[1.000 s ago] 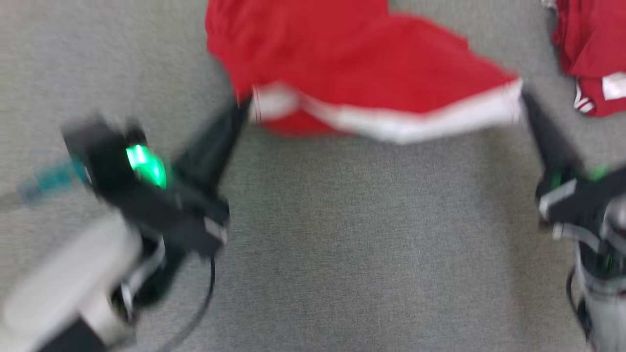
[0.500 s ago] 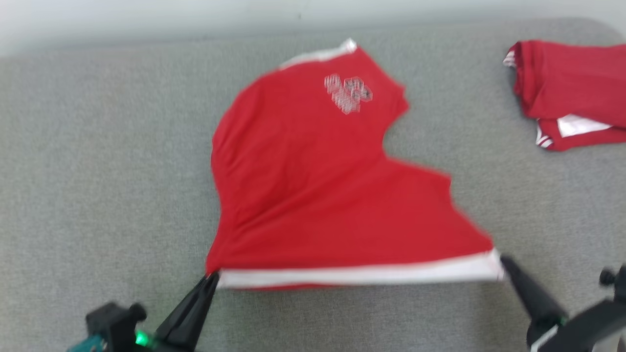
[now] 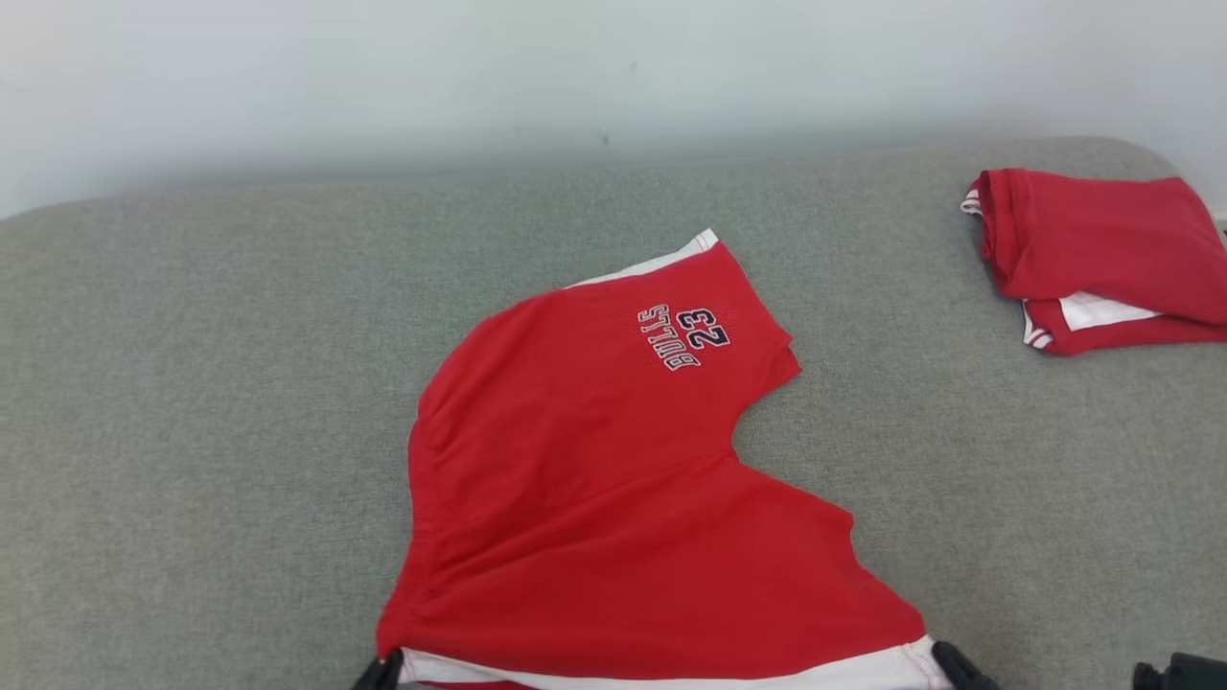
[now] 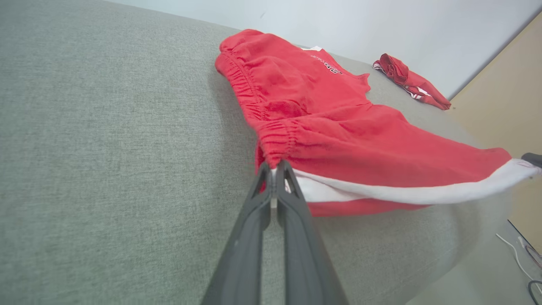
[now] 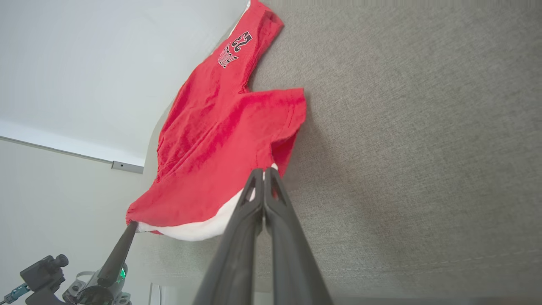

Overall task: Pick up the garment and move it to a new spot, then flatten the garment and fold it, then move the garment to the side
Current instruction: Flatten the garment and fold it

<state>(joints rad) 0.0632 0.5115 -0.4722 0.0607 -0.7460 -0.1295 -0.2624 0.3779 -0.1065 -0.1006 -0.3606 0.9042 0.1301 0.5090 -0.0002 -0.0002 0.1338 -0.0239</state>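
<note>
The left jaws, pressed shut, pinch one near corner of the red shorts [image 3: 594, 498] at the white band; the right jaws, closed just as tight, pinch the other corner, the band stretched between them. Beyond the jaws the shorts lie spread on the grey counter [image 3: 192, 383]; farther off, past the right jaws, sits a folded red garment [image 3: 1093, 254]
</note>
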